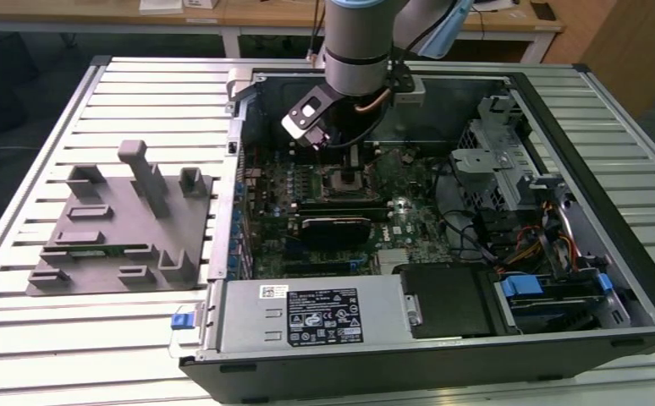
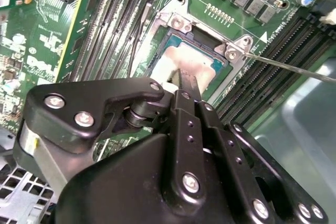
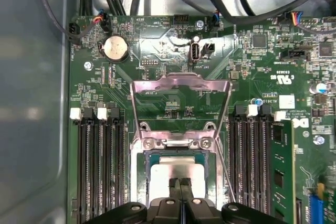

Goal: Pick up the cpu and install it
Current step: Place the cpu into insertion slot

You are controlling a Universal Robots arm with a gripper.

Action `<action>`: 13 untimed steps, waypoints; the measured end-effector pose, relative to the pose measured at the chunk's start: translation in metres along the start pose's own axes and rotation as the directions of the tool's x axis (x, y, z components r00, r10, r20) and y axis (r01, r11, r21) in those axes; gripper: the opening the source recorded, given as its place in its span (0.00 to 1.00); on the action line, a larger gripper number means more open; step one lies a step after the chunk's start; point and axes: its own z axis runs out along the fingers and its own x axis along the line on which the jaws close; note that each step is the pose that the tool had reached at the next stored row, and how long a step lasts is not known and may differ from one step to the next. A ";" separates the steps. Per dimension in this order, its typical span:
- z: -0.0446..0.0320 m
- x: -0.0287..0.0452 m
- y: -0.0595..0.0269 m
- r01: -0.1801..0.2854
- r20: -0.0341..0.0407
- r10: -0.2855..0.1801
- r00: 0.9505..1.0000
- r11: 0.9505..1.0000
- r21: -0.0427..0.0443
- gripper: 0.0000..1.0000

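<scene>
Over the socket [image 3: 157, 143], I see my gripper [image 3: 181, 183] with fingers pressed together, nothing between them. Their tips seem to touch the cpu [image 3: 167, 167], which lies in the socket.

We see the computer case [image 1: 418, 372] lying open on the slatted table [image 1: 68, 338], with the fixture block [image 1: 113, 228] beside it on the exterior view's left. Inside, the cpu [image 3: 168, 167] sits in the socket [image 3: 173, 142], with memory slots [image 3: 100, 171] flanking it on both sides. The gripper [image 3: 181, 183] hangs right above the cpu's middle.
</scene>
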 end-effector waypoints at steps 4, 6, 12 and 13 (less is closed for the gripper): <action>-0.0097 -0.0001 0.0004 0.000 0.000 0.000 1.000 1.000 0.000 0.11; -0.0158 -0.0001 0.0006 0.000 0.000 0.000 1.000 1.000 -0.001 0.11; -0.0341 -0.0002 0.0014 0.000 0.000 0.000 1.000 1.000 -0.004 0.11; -0.0368 -0.0002 0.0015 0.000 0.000 0.000 1.000 1.000 -0.005 0.11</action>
